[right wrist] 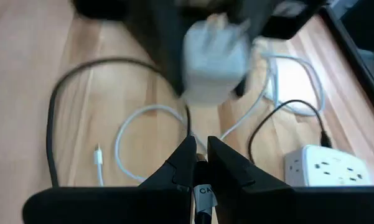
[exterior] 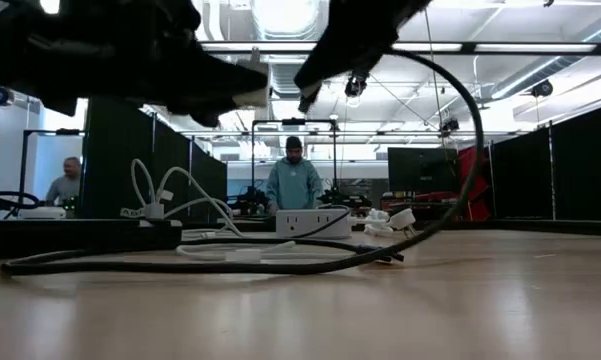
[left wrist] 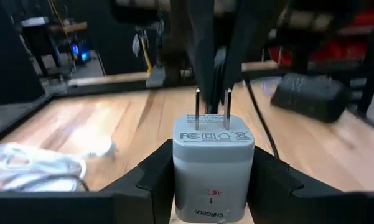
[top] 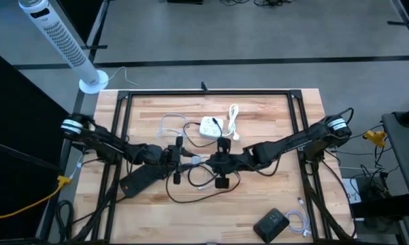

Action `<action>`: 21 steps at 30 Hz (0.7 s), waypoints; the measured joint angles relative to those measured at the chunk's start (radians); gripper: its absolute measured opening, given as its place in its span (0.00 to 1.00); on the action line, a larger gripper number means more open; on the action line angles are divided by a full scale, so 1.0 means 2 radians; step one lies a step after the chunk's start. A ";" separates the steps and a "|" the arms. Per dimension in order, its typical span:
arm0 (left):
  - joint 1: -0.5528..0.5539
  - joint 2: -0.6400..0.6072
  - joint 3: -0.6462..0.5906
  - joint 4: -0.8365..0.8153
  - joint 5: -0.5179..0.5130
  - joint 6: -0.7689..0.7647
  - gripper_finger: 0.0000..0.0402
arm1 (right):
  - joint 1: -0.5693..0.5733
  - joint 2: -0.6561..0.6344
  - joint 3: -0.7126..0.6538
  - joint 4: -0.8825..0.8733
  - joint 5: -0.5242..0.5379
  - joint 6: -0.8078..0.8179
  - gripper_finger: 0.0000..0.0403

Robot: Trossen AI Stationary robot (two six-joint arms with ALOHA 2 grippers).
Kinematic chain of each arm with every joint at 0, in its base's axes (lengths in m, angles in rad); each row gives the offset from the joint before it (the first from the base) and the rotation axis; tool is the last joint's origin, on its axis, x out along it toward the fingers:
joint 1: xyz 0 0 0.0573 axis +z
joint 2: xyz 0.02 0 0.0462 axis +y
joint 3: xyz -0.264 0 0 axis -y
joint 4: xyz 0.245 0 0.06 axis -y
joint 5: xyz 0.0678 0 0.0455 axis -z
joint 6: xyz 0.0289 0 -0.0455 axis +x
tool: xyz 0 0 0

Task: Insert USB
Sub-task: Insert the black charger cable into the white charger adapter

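Left wrist view shows one white USB wall charger [left wrist: 213, 171] clamped between the left gripper [left wrist: 213, 186] fingers, its two prongs pointing away. Facing it, the right gripper [right wrist: 200, 163] pinches one black USB cable [right wrist: 202, 193] end, fingers nearly together. Both meet above mid-worktop [top: 272, 197]. Beyond them lies one white power strip [top: 210, 126], and on the near side one black adapter [top: 271, 222].

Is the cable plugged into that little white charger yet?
Not yet: the white charger sits in the left end effector, while the cable is apart in the right end effector.
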 joint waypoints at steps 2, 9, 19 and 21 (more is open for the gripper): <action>0.001 0.007 -0.002 0.029 0.000 -0.007 0.36 | 0.004 0.000 -0.013 0.012 0.002 -0.011 0.04; 0.024 0.002 -0.015 0.131 0.000 -0.138 0.36 | 0.040 -0.015 -0.094 0.199 0.078 -0.140 0.04; 0.080 -0.006 0.005 0.193 -0.001 -0.465 0.36 | 0.051 0.003 -0.216 0.664 0.107 -0.432 0.04; 0.082 -0.006 0.019 0.192 0.000 -0.490 0.36 | 0.049 0.015 -0.221 0.720 0.109 -0.484 0.04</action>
